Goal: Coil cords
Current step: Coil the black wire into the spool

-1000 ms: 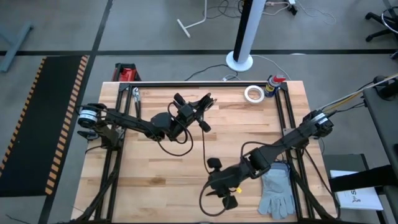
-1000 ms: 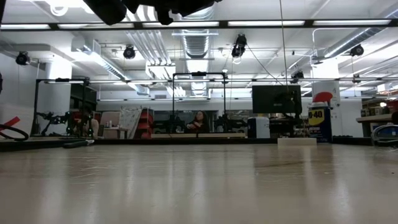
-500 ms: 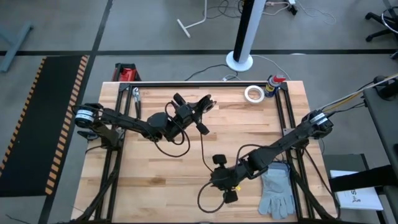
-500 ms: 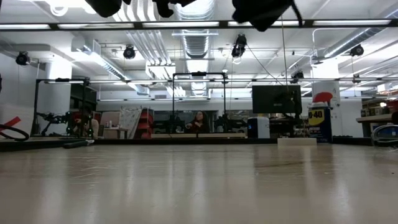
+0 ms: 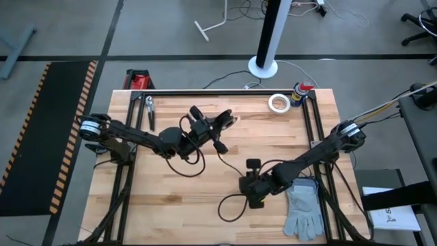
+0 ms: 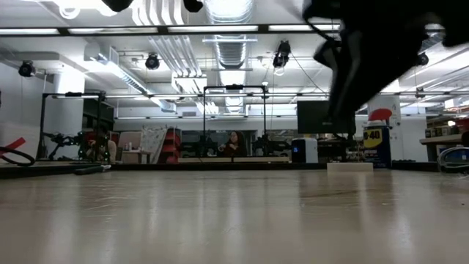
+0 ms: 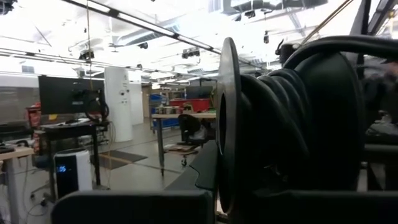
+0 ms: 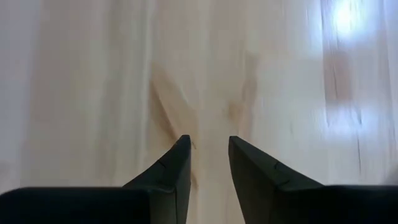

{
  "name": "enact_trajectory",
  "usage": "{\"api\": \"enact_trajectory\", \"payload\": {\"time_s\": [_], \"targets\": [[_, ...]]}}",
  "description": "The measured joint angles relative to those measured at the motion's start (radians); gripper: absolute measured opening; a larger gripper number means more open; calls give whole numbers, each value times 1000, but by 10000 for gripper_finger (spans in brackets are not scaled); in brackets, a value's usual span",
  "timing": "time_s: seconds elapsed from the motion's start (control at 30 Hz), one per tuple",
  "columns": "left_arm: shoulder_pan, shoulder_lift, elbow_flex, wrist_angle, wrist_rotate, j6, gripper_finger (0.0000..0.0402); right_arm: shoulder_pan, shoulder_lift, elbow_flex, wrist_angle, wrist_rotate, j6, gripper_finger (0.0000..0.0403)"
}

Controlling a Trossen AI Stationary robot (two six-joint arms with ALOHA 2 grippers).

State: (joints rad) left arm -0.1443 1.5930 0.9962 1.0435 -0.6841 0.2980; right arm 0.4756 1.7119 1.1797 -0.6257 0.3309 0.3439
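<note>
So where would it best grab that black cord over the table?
Probably the cord's loose loop hanging beside the right end effector, coming straight down from above: bare table shows on either side of the thin strand, leaving room for both fingers.

The table (image 5: 171, 198) holds everything; the left gripper (image 5: 213, 127) hangs over the middle of the back half, and the right gripper (image 5: 251, 184) is over the front half, a bit right of the middle; the cord (image 5: 222, 152) runs between the two grippers and ends in a loop (image 5: 229, 207) near the front edge; the glove (image 5: 304, 208) lies by the front right corner, just beside the right gripper; the tape roll (image 5: 278, 103) sits near the back edge, right of the middle; the can (image 5: 300, 92) stands just right of it, by the back right corner; the pliers (image 5: 149, 109) lie near the back left corner.
</note>
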Motion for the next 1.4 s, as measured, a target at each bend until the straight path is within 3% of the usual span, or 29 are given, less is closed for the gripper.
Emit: {"api": "enact_trajectory", "payload": {"time_s": [0.4, 0.7, 1.0, 1.23, 1.4], "targets": [[-15, -13, 0, 16, 22, -30, 0, -9, -12, -163, -11, 16, 126, 126], [-40, -13, -3, -4, 24, -60, 0, 43, -198, -143, -157, 425, 172, 109], [-40, -11, -4, -126, 47, -161, 0, 142, -274, 90, -91, 763, -198, 94], [-42, -10, -4, -240, 46, -273, 0, 134, -185, 218, 105, 841, -682, 99], [-45, -10, -4, -306, 43, -312, 0, 133, -106, 296, 211, 843, -937, 107]]}}
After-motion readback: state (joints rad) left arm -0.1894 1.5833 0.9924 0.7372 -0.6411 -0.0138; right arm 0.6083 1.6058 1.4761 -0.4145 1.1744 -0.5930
